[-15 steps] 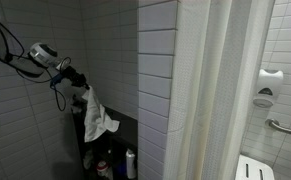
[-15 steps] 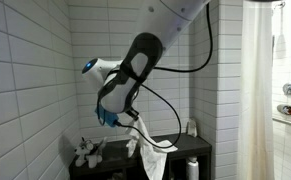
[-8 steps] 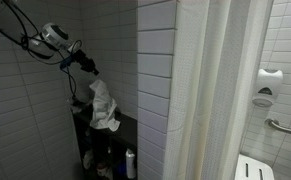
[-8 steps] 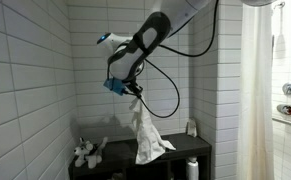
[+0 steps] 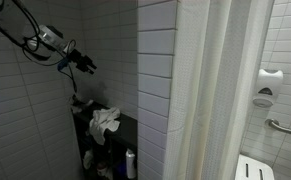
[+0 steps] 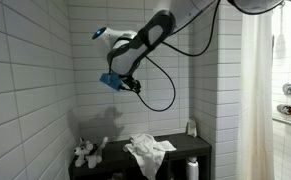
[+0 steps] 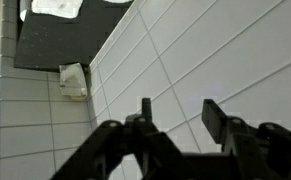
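Observation:
A crumpled white cloth (image 5: 104, 123) (image 6: 148, 150) lies on the dark shelf (image 5: 125, 128) (image 6: 190, 146) in both exterior views. Its edge shows at the top of the wrist view as the white cloth (image 7: 57, 6). My gripper (image 5: 87, 64) (image 6: 135, 86) hangs high above the cloth, close to the tiled wall. In the wrist view the gripper (image 7: 178, 112) stands open with nothing between its two fingers; only white wall tiles show through the gap.
A small plush toy (image 6: 86, 152) (image 7: 74, 77) sits at one end of the shelf. Bottles (image 5: 131, 162) stand below the shelf, and a small pale packet (image 6: 191, 128) on it. A white shower curtain (image 5: 220, 100) hangs beside the tiled partition (image 5: 157, 90).
The gripper rose with the cloth hanging from it, then opened. The cloth dropped and now lies crumpled on the shelf.

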`<state>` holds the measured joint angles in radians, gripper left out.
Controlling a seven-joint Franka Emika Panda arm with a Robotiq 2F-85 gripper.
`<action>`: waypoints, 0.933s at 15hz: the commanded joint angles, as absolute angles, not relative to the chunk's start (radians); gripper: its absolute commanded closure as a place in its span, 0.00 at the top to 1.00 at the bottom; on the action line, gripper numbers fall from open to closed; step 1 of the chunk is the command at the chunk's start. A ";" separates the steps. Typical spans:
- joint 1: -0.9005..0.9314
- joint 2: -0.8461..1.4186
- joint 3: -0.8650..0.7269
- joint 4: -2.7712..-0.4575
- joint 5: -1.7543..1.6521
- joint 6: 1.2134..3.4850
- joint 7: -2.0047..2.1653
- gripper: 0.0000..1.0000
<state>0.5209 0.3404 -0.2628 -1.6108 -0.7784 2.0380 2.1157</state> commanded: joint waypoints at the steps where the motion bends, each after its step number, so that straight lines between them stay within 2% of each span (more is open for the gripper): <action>1: 0.427 0.292 -0.125 -1.671 -0.873 2.039 2.207 0.88; 3: 0.391 0.286 -0.074 -1.692 -0.890 2.043 2.237 0.99; 4: 0.375 0.284 -0.053 -1.699 -0.890 2.045 2.246 1.00; 14: 0.290 0.250 0.043 -1.813 -0.889 2.123 2.299 1.00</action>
